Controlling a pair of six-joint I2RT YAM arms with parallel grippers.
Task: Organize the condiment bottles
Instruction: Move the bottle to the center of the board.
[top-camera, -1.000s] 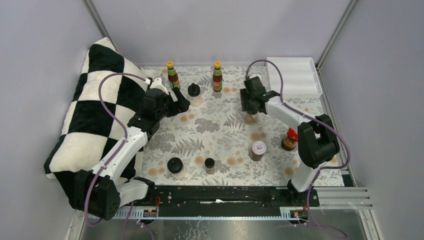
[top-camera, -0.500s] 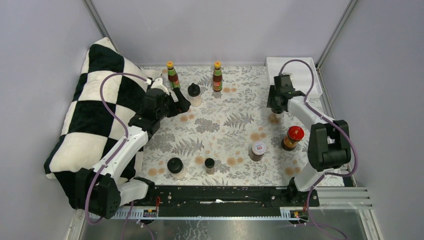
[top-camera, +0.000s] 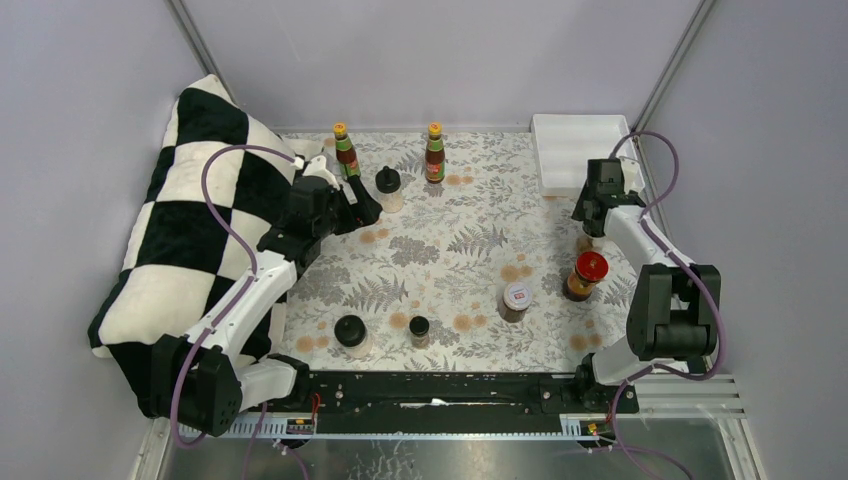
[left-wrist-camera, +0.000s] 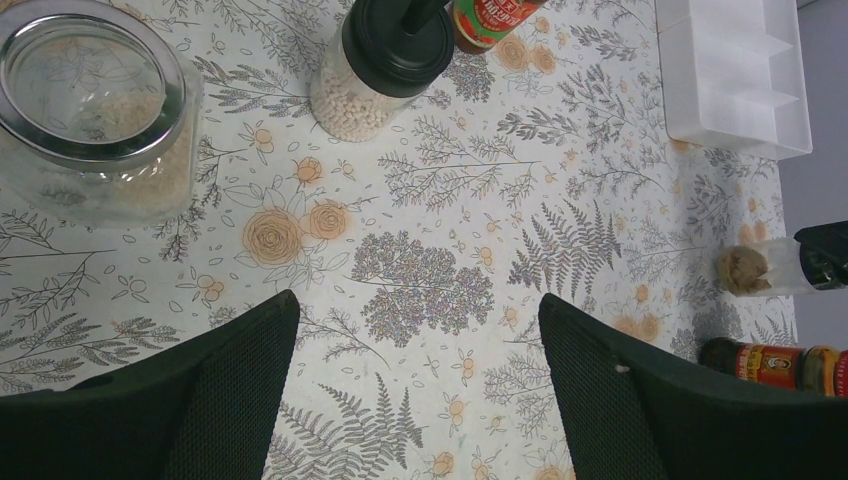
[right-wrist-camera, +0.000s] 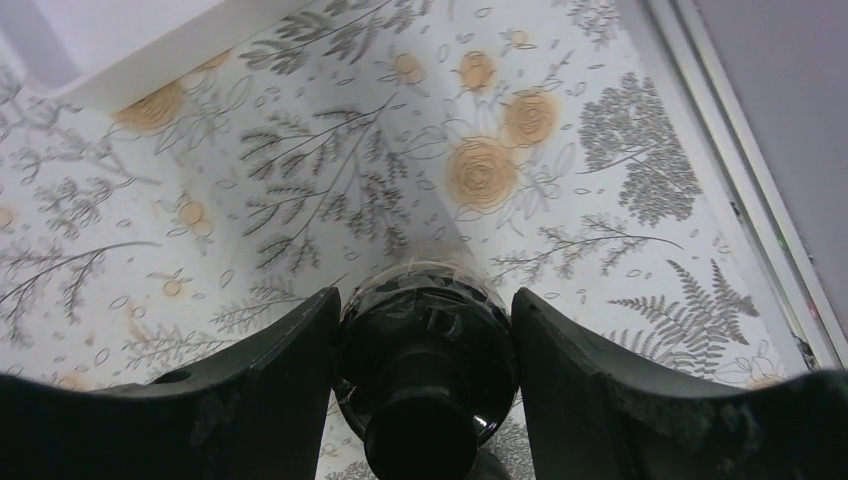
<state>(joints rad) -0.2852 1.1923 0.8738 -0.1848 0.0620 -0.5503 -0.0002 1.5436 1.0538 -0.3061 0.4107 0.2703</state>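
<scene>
My right gripper (top-camera: 589, 228) (right-wrist-camera: 425, 325) is shut on a small clear jar with a black lid (right-wrist-camera: 428, 372), held just above the cloth near the tray's front edge. My left gripper (top-camera: 362, 210) (left-wrist-camera: 418, 335) stands open over bare cloth, holding nothing. Beyond it are a clear-lidded jar (left-wrist-camera: 95, 110) and a black-capped jar of white beads (top-camera: 388, 188) (left-wrist-camera: 385, 65). Two tall red-sauce bottles (top-camera: 346, 150) (top-camera: 434, 152) stand at the back. A red-lidded jar (top-camera: 585, 275), a white-lidded jar (top-camera: 517, 298) and two black-lidded jars (top-camera: 350, 333) (top-camera: 419, 330) stand nearer.
A white compartmented tray (top-camera: 585, 150) (left-wrist-camera: 735, 75) sits at the back right, close behind my right gripper. A black-and-white checked pillow (top-camera: 190, 220) lies along the left side under my left arm. Metal frame rails (top-camera: 660, 80) border the right edge.
My right arm has carried the black-lidded jar from the middle of the table rightward to just in front of the tray. The left arm has not moved.
</scene>
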